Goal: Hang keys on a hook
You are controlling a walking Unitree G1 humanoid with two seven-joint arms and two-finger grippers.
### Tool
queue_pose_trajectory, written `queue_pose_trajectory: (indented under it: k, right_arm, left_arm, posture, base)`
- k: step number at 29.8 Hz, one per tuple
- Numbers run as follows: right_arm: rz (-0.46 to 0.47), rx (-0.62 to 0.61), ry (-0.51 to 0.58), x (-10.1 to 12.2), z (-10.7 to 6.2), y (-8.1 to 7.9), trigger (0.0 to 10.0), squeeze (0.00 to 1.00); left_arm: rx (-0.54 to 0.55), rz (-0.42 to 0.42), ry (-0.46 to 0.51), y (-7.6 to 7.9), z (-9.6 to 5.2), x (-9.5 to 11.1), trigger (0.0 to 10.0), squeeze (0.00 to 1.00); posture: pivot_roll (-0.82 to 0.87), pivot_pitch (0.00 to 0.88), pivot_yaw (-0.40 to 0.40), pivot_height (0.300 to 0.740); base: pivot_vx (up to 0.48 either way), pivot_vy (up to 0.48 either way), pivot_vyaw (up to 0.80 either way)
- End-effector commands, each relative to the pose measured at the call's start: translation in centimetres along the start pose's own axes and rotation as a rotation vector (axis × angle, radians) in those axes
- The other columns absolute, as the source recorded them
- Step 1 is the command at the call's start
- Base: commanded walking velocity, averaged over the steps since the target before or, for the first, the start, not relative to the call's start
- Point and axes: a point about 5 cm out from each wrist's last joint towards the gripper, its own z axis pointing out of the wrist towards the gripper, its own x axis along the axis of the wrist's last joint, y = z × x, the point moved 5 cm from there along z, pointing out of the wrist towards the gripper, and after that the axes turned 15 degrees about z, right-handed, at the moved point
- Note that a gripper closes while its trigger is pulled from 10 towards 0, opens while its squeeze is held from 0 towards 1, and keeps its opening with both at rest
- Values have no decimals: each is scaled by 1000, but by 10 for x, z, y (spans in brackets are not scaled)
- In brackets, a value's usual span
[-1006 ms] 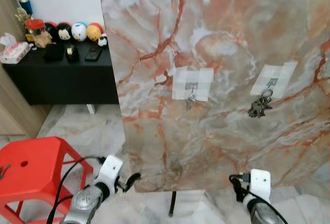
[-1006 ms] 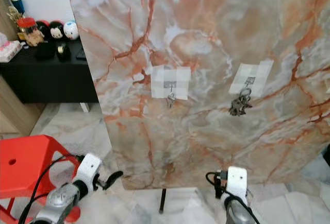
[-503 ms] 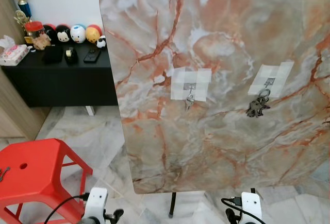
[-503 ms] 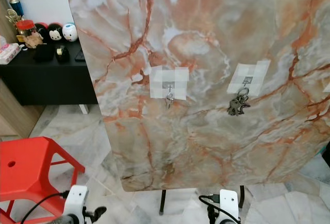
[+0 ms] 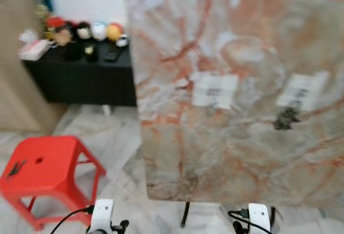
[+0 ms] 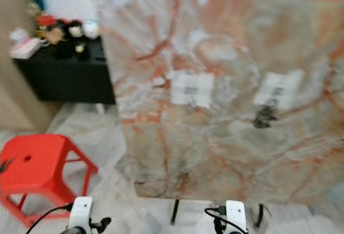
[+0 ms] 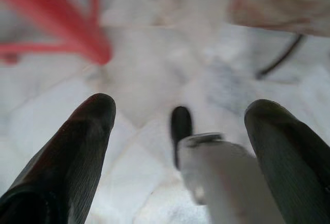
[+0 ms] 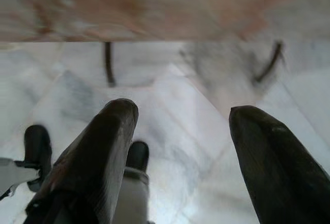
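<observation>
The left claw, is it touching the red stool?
Apart. In the left wrist view the left claw hangs low over the floor, with bare marble showing between it and the red stool.

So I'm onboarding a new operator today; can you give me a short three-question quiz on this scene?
1. True or false: a bunch of keys hangs on the marble board.
2. What colour is the stool?
3. The left claw is: A open, B shut on keys, C shut on a cable.

Key: 1 true. 2 red. 3 A; the right claw is open too, both low over the floor.
</observation>
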Motion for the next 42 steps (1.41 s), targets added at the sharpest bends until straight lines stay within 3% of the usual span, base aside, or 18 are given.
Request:
queue_pose_trajectory:
  k: [1,16,24,25,26,27,28,29,31,34,35,36,37,38,40,41,42]
  right_arm:
    - [-9,7,-8,-3,0,-1,10000,0]
    - [65,-23,-28,-17,-6,18,10000,0]
    - [122,-28,-28,-20,-7,24,10000,0]
    - [120,-23,-26,-19,-7,24,10000,0]
    - [120,-23,-26,-19,-7,24,10000,0]
    - [122,-20,-19,-15,-6,22,10000,0]
    - [123,-19,-17,-14,-6,21,10000,0]
    - [123,-18,-15,-13,-5,21,10000,0]
    - [124,-22,-13,-12,-5,20,10000,0]
    - [120,-20,-13,-11,-5,19,10000,0]
    - [120,-19,-12,-11,-5,19,10000,0]
    - [120,-18,-13,-11,-5,19,10000,0]
    - [121,-16,-13,-12,-5,19,10000,0]
    - [121,-15,-13,-12,-5,19,10000,0]
    - [119,-15,-14,-12,-5,19,10000,0]
    - [118,-15,-14,-12,-5,19,10000,0]
    - [114,-16,-16,-12,-5,19,10000,0]
  left_arm:
    - [19,-23,-9,-3,0,-2,10000,0]
    - [45,1,-15,-4,0,-1,10000,0]
    - [19,16,-13,4,1,-1,10000,0]
    - [21,9,-12,5,1,0,8000,0]
    - [21,9,-12,5,1,0,8000,0]
    - [23,7,-9,5,1,0,1490,0]
    - [23,7,-7,5,1,1,0,0]
    - [23,8,-7,5,1,1,0,0]
    - [27,14,-9,5,1,1,10000,0]
    - [23,15,-10,6,1,0,10000,0]
    - [17,14,-6,7,1,0,4902,0]
    - [12,14,-4,8,1,0,1882,0]
    - [9,18,-3,9,1,0,0,0]
    - [9,20,-3,9,1,0,0,0]
    - [16,25,-6,8,1,0,4353,0]
    - [22,26,-7,8,1,0,10000,0]
    - [22,21,-6,8,1,0,10000,0]
  posture:
    - [48,0,-58,740]
    - [37,0,-68,740]
    - [43,0,-81,740]
    - [45,0,-84,740]
    - [45,0,-84,740]
    - [50,0,-88,740]
    - [51,0,-89,740]
    - [51,0,-89,740]
    - [53,0,-91,740]
    - [48,0,-89,740]
    - [47,0,-89,740]
    - [46,0,-88,740]
    - [48,0,-88,740]
    - [48,0,-88,740]
    - [48,0,-88,740]
    - [49,0,-91,740]
    - [49,0,-92,740]
  base:
    - [0,0,800]
    - [0,0,800]
    - [0,0,0]
    - [0,0,0]
    - [0,0,0]
    - [0,0,0]
    - [0,0,0]
    - [0,0,0]
    - [0,0,0]
    - [0,0,0]
    - [0,0,0]
    - [0,0,0]
    - [0,0,0]
    - [0,0,0]
    - [0,0,0]
    - [0,0,0]
    - [0,0,0]
